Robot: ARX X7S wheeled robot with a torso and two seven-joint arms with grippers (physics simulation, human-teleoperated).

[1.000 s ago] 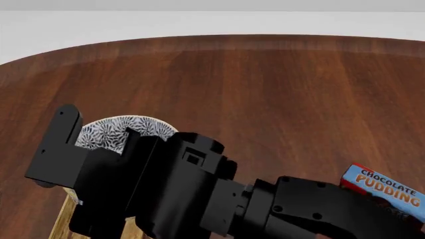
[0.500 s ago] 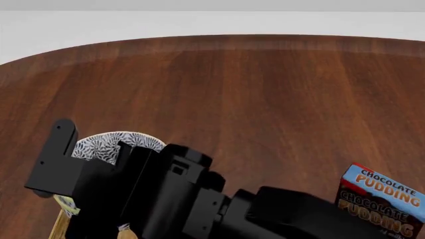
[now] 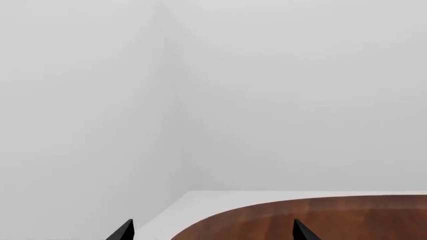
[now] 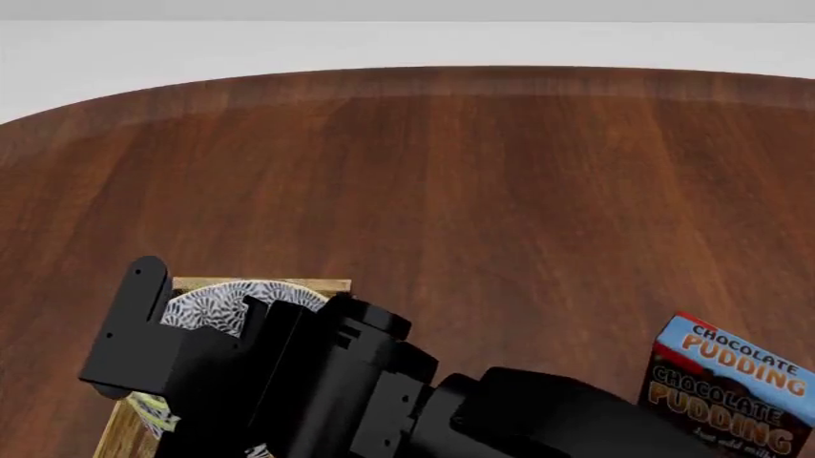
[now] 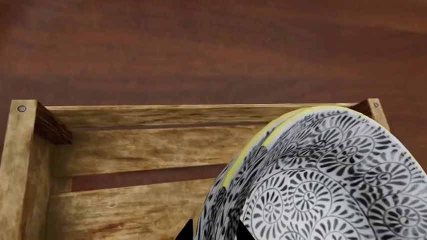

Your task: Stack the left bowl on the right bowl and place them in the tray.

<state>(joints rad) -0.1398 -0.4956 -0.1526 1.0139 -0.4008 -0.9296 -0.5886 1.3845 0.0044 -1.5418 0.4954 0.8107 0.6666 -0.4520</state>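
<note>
Two black-and-white patterned bowls [image 5: 320,175] sit nested one in the other, tilted, with a yellow edge showing between their rims. My right gripper [image 5: 213,232] is shut on their rim wall, one finger on each side. They hang over the light-wood tray [image 5: 133,150], near its far end plank. In the head view the bowls [image 4: 204,303] show just behind the right gripper [image 4: 191,334], with the tray [image 4: 305,284] beneath; the arm hides most of both. My left gripper [image 3: 213,232] is open, holds nothing and faces a grey wall past the table's edge.
A blue chocolate pudding box [image 4: 728,377] stands at the right edge of the round dark-wood table [image 4: 510,191]. The right arm fills the lower middle of the head view. The table's rim [image 3: 320,215] shows in the left wrist view.
The right gripper has carried the bowls nearer and lower in the head view. The tray's far plank now shows beyond the bowls. The pudding box has not moved.
</note>
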